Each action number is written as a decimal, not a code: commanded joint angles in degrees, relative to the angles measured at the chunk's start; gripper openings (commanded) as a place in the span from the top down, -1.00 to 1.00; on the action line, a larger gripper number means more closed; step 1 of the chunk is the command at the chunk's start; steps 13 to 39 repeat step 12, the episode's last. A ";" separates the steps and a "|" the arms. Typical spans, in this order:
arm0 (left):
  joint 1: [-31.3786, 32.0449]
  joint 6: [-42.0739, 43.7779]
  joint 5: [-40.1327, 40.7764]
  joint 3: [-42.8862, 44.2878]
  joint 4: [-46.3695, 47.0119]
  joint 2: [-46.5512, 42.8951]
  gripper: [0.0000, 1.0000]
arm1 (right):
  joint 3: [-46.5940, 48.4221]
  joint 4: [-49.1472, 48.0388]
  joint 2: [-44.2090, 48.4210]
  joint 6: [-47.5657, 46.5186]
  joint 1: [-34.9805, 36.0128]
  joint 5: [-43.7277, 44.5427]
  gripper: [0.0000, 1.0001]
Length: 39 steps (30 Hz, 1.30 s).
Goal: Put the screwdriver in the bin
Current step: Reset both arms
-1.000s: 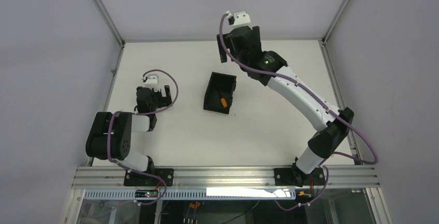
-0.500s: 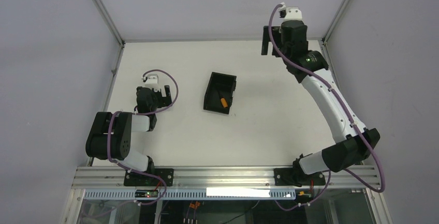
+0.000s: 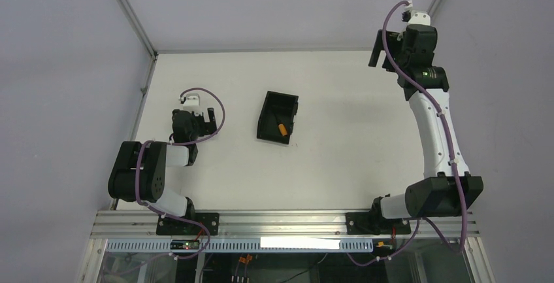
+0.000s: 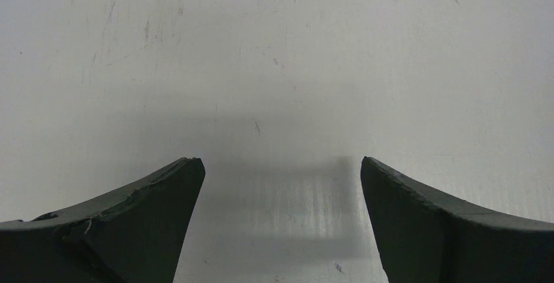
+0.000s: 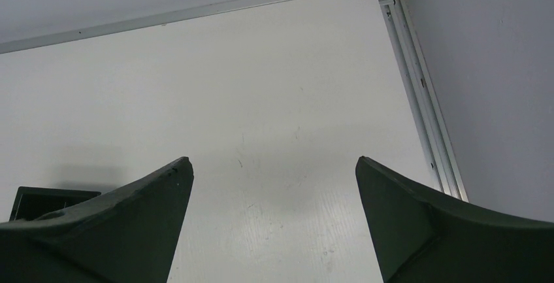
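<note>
Inside the bin [image 3: 277,117] lies the screwdriver [image 3: 281,128].

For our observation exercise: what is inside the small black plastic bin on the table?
Inside the small black plastic open-top bin lies a stubby orange-handled screwdriver, toward the end nearer the arms. Its shaft cannot be made out against the dark interior.
</note>
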<state>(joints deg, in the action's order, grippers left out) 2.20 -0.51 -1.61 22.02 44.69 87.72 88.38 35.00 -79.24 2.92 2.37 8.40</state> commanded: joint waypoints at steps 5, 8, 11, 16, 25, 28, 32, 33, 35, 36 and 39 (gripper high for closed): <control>-0.01 -0.28 -0.29 -0.14 1.54 -1.41 -0.98 | 1.27 0.58 -0.40 -0.33 -2.20 -6.07 -0.99; -0.01 -0.28 -0.32 -0.14 1.54 -1.35 -0.98 | 0.97 0.20 -0.44 -0.19 -2.21 -6.68 -0.98; -0.05 -0.28 -0.31 -0.14 1.54 -1.40 -0.98 | 0.69 0.16 -0.26 -0.03 -2.20 -6.03 -0.99; -0.02 -0.28 -0.29 -0.14 1.54 -1.34 -0.98 | 0.54 -0.03 -0.03 0.06 -2.21 -5.48 -0.99; -0.02 -0.28 -0.29 -0.14 1.54 -1.34 -0.98 | 0.54 -0.03 -0.03 0.06 -2.21 -5.48 -0.99; -0.02 -0.28 -0.29 -0.14 1.54 -1.34 -0.98 | 0.54 -0.03 -0.03 0.06 -2.21 -5.48 -0.99; -0.02 -0.28 -0.29 -0.14 1.54 -1.34 -0.98 | 0.54 -0.03 -0.03 0.06 -2.21 -5.48 -0.99; -0.02 -0.28 -0.29 -0.14 1.54 -1.34 -0.98 | 0.54 -0.03 -0.03 0.06 -2.21 -5.48 -0.99; -0.02 -0.28 -0.29 -0.14 1.54 -1.34 -0.98 | 0.54 -0.03 -0.03 0.06 -2.21 -5.48 -0.99; -0.02 -0.28 -0.29 -0.14 1.54 -1.34 -0.98 | 0.54 -0.03 -0.03 0.06 -2.21 -5.48 -0.99; -0.02 -0.28 -0.29 -0.14 1.54 -1.34 -0.98 | 0.54 -0.03 -0.03 0.06 -2.21 -5.48 -0.99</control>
